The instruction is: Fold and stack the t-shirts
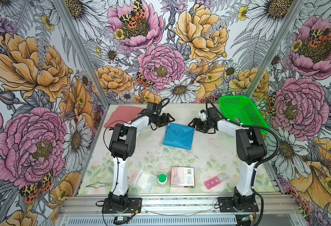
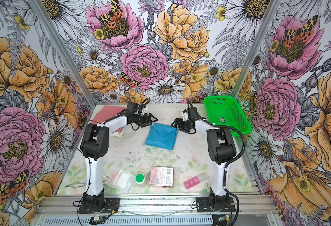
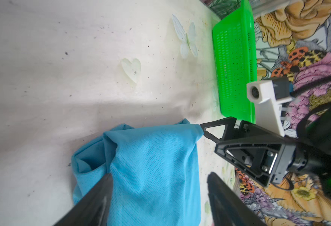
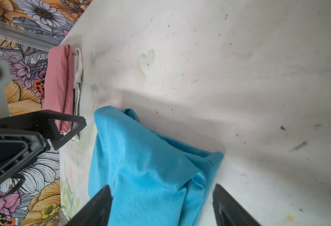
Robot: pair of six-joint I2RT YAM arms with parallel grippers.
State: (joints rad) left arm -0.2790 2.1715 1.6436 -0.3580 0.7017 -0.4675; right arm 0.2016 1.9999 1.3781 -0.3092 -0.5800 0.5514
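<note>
Both end effectors [image 3: 159, 175] [image 4: 161, 185] seemingly agape

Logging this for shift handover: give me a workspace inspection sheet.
Surface: table pale, dark specks.
Job's things: blue shirt roughly folded mid-table; pink shirt with white cloth, far left.
Clutter: basket far right; bag, bottle, box, pill case, wire clip along near edge.
Grippers: left gripper and right gripper, jaws open, at blue shirt's far corners.
Cables: black hose loops off right arm.
Surroundings: floral walls.

blue t-shirt [image 2: 161, 137] — folded, mid-table | left gripper [image 2: 151, 122], right gripper [image 2: 174, 125] — jaws spread
</note>
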